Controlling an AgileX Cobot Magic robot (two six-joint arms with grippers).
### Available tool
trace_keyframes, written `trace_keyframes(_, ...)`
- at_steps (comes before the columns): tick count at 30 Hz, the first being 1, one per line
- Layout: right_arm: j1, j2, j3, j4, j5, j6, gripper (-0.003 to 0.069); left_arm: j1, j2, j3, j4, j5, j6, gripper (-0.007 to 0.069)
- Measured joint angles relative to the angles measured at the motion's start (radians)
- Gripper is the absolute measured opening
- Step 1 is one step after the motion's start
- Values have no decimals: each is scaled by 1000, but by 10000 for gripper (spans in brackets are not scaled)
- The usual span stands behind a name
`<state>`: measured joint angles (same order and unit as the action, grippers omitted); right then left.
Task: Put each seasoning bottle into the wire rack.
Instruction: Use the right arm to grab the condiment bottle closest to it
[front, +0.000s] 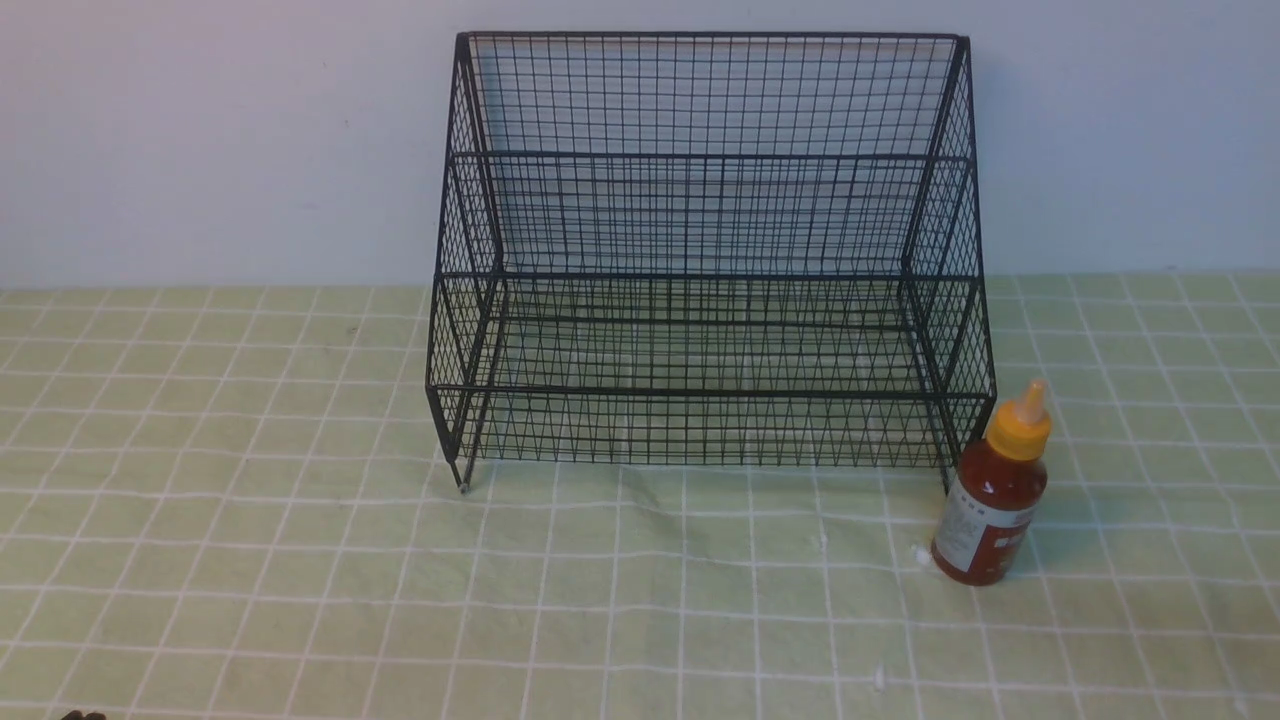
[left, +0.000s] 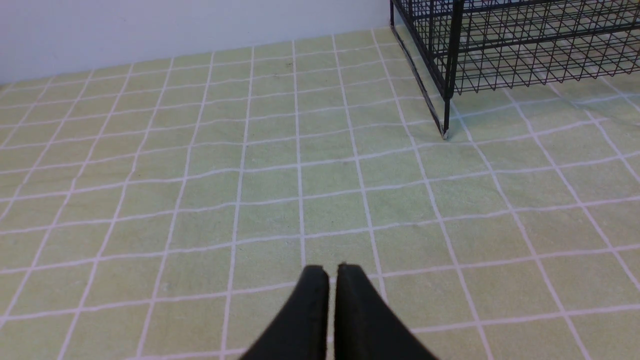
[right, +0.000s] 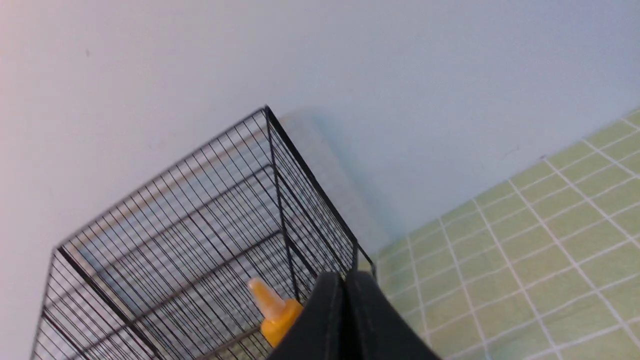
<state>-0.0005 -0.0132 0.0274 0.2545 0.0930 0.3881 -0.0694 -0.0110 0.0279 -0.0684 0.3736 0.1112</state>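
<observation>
The black wire rack (front: 705, 270) stands at the back of the table against the wall, with nothing on its tiers. One seasoning bottle (front: 992, 495), dark red with a yellow-orange nozzle cap, stands upright on the cloth just outside the rack's front right foot. My left gripper (left: 332, 270) is shut and empty, low over the cloth, with the rack's left corner (left: 446, 75) further off. My right gripper (right: 345, 277) is shut and empty; the bottle's cap (right: 272, 312) shows just beside its fingers, in front of the rack (right: 200, 225). Neither gripper shows clearly in the front view.
A green cloth with a white grid (front: 300, 560) covers the table. A pale wall (front: 200, 140) rises right behind the rack. A small dark tip (front: 80, 715) shows at the front view's bottom left edge.
</observation>
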Motion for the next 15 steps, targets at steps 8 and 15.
trace_keyframes(8, 0, 0, 0, 48, -107, 12, -15, 0, 0, 0, 0, 0, 0, 4)
trace_keyframes(15, 48, 102, -317, -80, 172, 44, -15, 0, 0, 0, 0, 0, 0, 4)
